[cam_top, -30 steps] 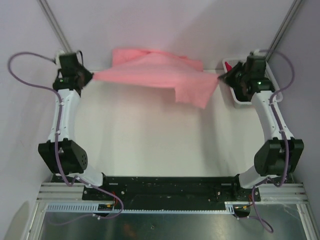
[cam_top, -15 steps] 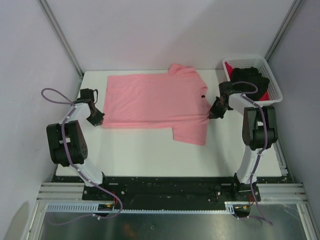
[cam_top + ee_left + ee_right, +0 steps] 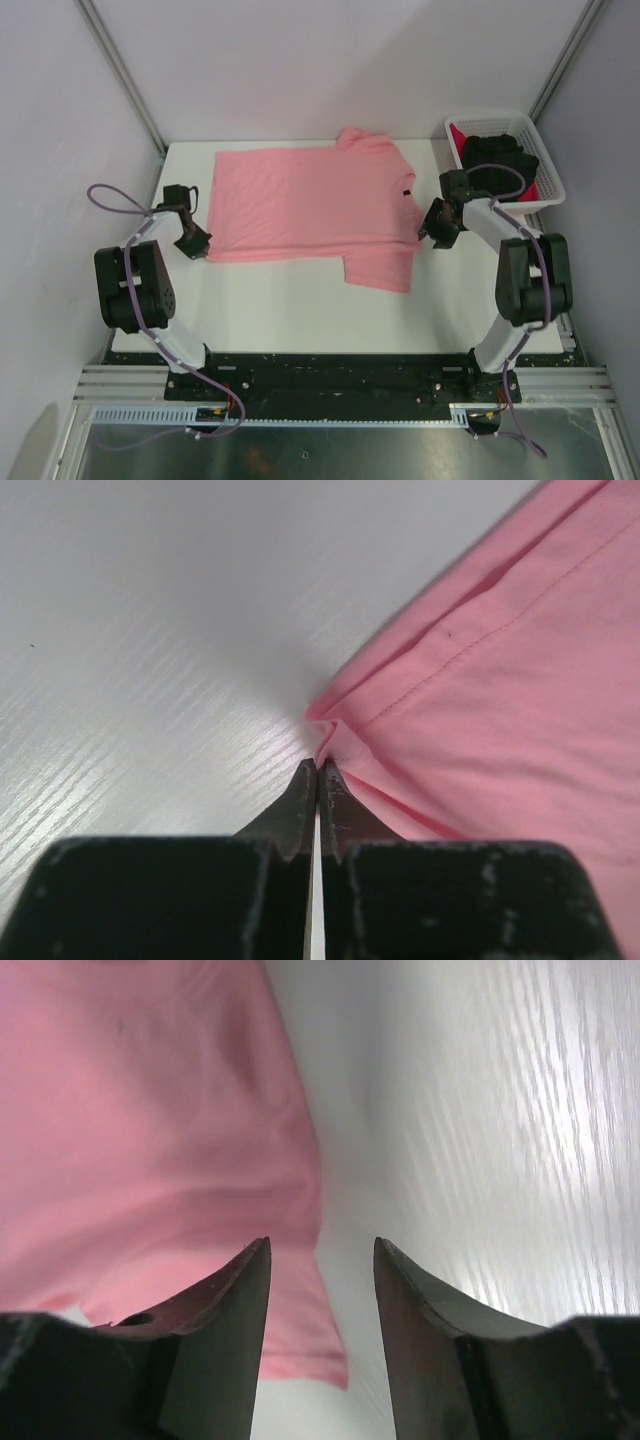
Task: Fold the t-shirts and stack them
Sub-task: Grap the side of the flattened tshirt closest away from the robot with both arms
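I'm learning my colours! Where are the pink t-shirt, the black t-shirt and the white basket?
pink t-shirt (image 3: 300,205): top view, middle of its body.
black t-shirt (image 3: 500,152): top view, the bunched cloth in the basket.
white basket (image 3: 490,117): top view, its far rim.

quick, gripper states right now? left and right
Left gripper: closed, pinching the corner of the salmon-pink t-shirt.
Right gripper: open, holding nothing.
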